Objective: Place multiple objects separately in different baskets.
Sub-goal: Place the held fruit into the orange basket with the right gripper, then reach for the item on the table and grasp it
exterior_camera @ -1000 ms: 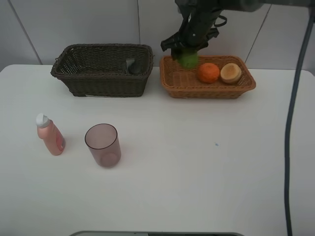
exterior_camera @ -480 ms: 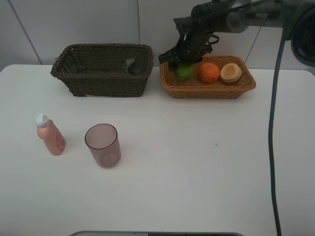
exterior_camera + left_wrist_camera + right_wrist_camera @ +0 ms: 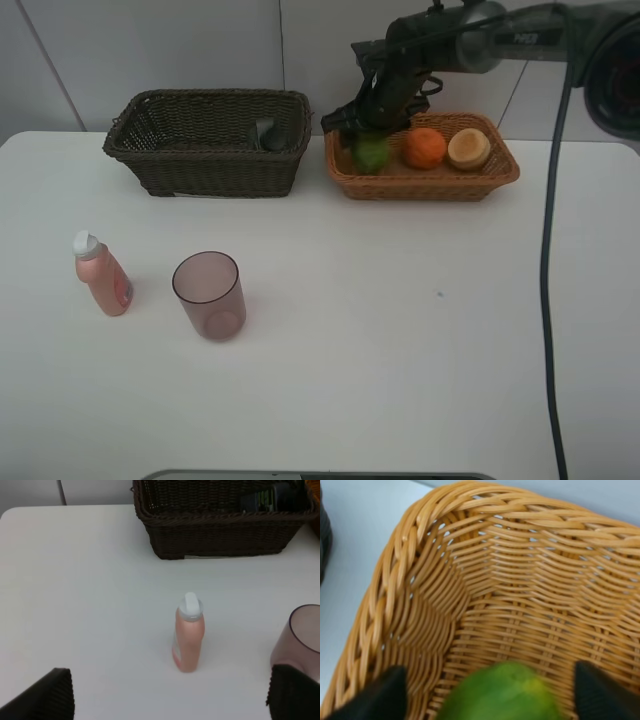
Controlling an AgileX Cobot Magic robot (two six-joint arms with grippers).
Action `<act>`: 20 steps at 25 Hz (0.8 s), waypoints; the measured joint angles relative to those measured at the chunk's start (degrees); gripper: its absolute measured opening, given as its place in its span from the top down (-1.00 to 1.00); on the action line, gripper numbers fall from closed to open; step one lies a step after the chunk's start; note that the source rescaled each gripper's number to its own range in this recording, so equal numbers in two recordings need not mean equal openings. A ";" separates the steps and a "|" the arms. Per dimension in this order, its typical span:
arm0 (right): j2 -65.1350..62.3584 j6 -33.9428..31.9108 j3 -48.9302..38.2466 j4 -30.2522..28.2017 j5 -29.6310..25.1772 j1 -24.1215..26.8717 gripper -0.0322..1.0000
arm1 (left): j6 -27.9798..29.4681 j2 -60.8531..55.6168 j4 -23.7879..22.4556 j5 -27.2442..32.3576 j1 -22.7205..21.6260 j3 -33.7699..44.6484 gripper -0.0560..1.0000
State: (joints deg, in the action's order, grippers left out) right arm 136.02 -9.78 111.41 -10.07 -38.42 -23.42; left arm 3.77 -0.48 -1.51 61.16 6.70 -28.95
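My right gripper (image 3: 366, 128) hangs over the left end of the orange-tan basket (image 3: 430, 183). A green round fruit (image 3: 370, 154) lies below it on the basket floor. In the right wrist view the green fruit (image 3: 502, 692) sits between the spread fingertips (image 3: 385, 692) with a gap on each side, so the gripper is open. An orange mandarin (image 3: 424, 148) and a tan-brown round fruit (image 3: 469, 148) lie in the same basket. The dark brown basket (image 3: 205, 170) holds a dark grey bottle (image 3: 268, 133). The left gripper (image 3: 172, 695) is open, with the pink bottle (image 3: 189, 640) standing ahead of it.
The pink white-capped bottle (image 3: 100, 275) and the mauve cup (image 3: 209, 295) stand side by side on the white table's left half. A black cable (image 3: 548, 300) hangs down at the right. A tiled wall rises behind both baskets.
The right gripper came down with the green fruit into the orange-tan basket's left end, then its jaws spread and let go of the fruit. The left side has not moved.
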 joint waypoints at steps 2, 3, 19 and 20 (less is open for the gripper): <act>0.00 0.00 0.00 -0.06 -0.32 -0.05 -0.50 | 0.00 0.00 0.00 0.00 0.00 0.00 -0.99; -0.05 0.00 0.00 -0.19 -0.74 -0.05 -0.61 | 0.00 0.00 0.00 0.00 0.00 0.00 -0.99; -11.57 -1.14 -1.68 2.39 -19.03 -0.17 -0.84 | 0.00 0.00 0.00 0.00 0.00 0.00 -0.99; -12.93 -1.14 -3.43 2.39 -19.36 -0.17 -0.84 | 0.00 0.00 0.00 0.00 0.00 0.00 -0.99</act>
State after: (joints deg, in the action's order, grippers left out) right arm 123.09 -10.92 107.98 -7.69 -57.78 -23.59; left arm 3.77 -0.48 -1.51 61.16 6.70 -28.95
